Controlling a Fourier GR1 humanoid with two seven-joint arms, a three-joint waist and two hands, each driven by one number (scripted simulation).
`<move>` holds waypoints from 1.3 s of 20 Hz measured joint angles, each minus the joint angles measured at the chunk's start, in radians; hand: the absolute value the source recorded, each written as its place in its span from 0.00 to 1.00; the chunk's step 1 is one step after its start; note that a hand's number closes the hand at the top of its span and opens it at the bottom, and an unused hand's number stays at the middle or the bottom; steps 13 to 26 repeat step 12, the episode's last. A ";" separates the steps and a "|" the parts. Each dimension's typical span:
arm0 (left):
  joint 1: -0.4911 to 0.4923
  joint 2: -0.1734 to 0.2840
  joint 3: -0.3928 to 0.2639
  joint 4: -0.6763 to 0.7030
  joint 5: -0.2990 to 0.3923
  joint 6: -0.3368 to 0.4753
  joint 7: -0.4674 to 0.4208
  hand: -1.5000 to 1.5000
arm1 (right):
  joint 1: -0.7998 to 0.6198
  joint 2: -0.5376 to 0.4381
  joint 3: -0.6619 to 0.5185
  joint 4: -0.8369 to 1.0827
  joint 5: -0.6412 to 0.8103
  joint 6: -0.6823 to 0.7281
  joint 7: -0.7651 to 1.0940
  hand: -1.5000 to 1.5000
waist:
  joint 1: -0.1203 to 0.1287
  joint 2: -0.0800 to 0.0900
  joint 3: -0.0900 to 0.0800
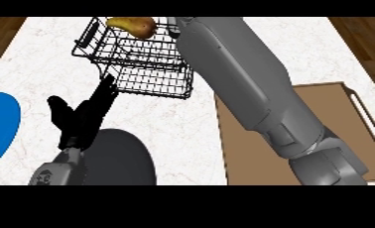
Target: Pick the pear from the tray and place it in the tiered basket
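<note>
1. The left hand (82, 115) shows at the lower left, its fingers (104, 89) straight and pointing up toward the basket, thumb spread out to the side; they hold nothing and rest open above the counter
2. The right hand itself cannot be made out: the right forearm (242, 78) runs from the lower right up to the top edge beside the basket, and its end is hidden behind its own bulk, so whether those fingers are open or curled cannot be told
3. The pear (134, 26), yellow-brown, lies in the upper tier of the tiered basket (139, 63), at the top of the view and just beside the far end of the right forearm; whether anything touches it is not visible
4. The basket is black wire, with a lower tier showing in front of the upper one, and stands on the white marbled counter (44, 63); the tips of the left hand's fingers reach near the lower tier's front corner
5. The tray (344, 118), brown with a raised rim, lies at the right on the counter, partly covered by the right forearm
6. A dark grey round plate (124, 157) sits at the lower left, beside the left wrist
7. A blue rounded shape (7, 123) is cut off by the left edge
</note>
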 measured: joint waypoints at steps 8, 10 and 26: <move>0.056 0.015 0.031 -0.025 0.007 0.011 -0.003 0.50 | 0.164 -0.056 0.076 -0.304 -0.041 0.133 0.040 0.00 | -0.061 -0.021 0.002; 0.070 0.021 0.038 -0.033 0.008 0.012 -0.004 0.50 | 0.207 -0.084 0.088 -0.386 -0.050 0.159 0.046 0.00 | -0.072 -0.024 0.003; 0.080 0.021 0.043 -0.040 0.010 0.015 -0.003 0.50 | 0.255 -0.116 0.098 -0.469 -0.061 0.183 0.049 0.00 | -0.085 -0.026 0.003</move>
